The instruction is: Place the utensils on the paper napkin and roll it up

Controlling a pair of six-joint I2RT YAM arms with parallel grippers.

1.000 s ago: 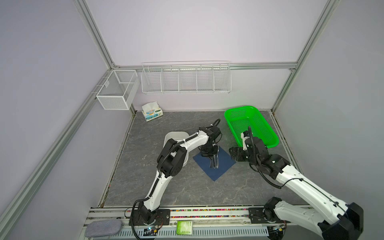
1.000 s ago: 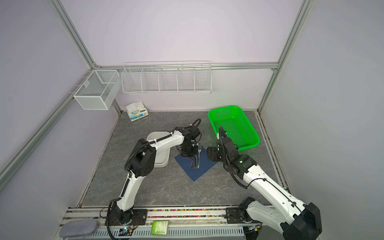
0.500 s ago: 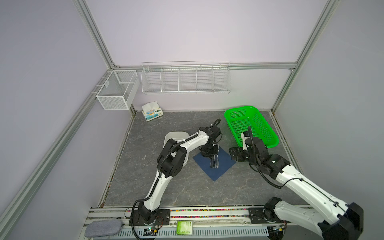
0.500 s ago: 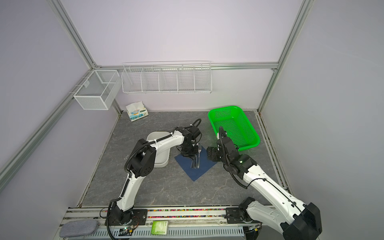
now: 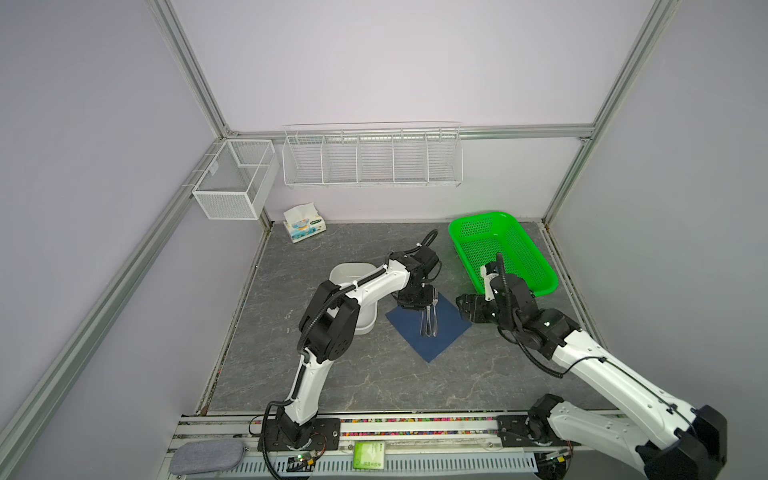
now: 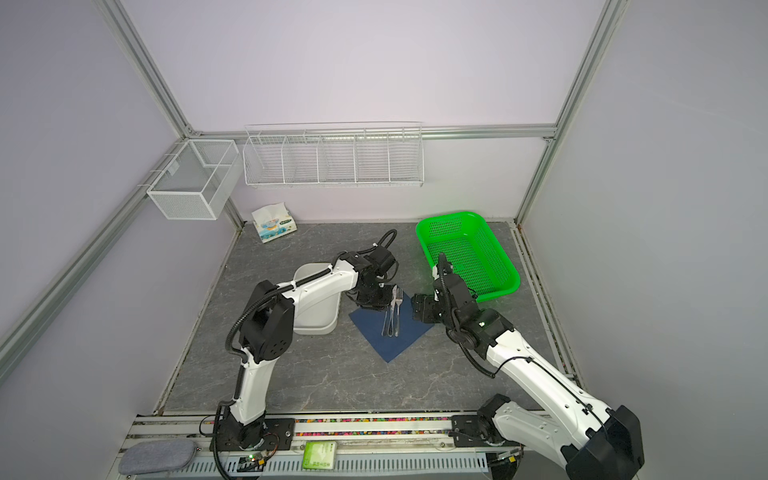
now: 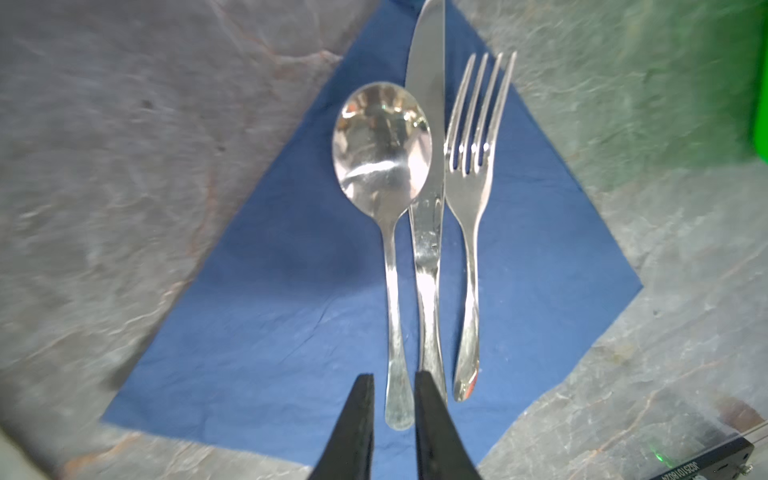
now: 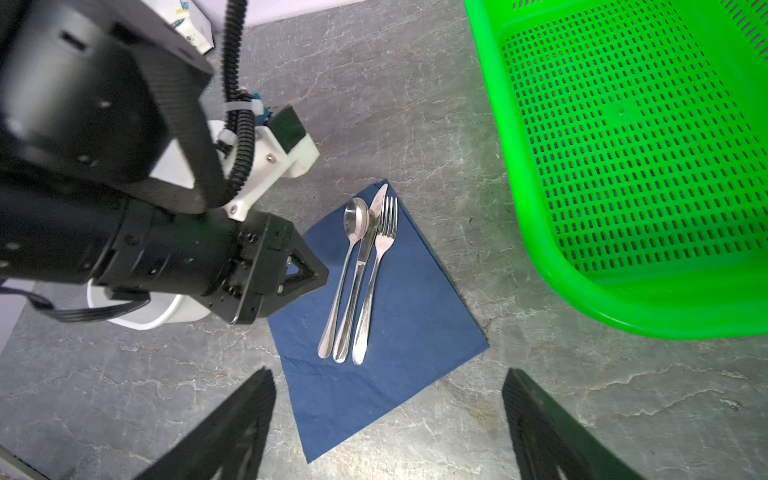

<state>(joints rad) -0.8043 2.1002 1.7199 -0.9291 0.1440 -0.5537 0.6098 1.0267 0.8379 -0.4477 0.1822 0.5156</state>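
Hovering over the handle ends of the utensils (image 8: 357, 282), the left pincer (image 7: 395, 376) shows only a narrow slit between its fingers and grips nothing. The right pincer (image 8: 387, 370) stands spread wide, empty, near a corner of the paper napkin (image 5: 440, 336). One green basket (image 5: 523, 257) sits beyond the right pincer and one white bin (image 5: 353, 274) beside the left. The single napkin lies flat between both pincers, carrying three pieces close together: one knife (image 7: 428, 208), one fork (image 7: 471, 195), one spoon (image 7: 382, 158). Its visible edges lie free, with bare tabletop (image 5: 374, 374) around them.
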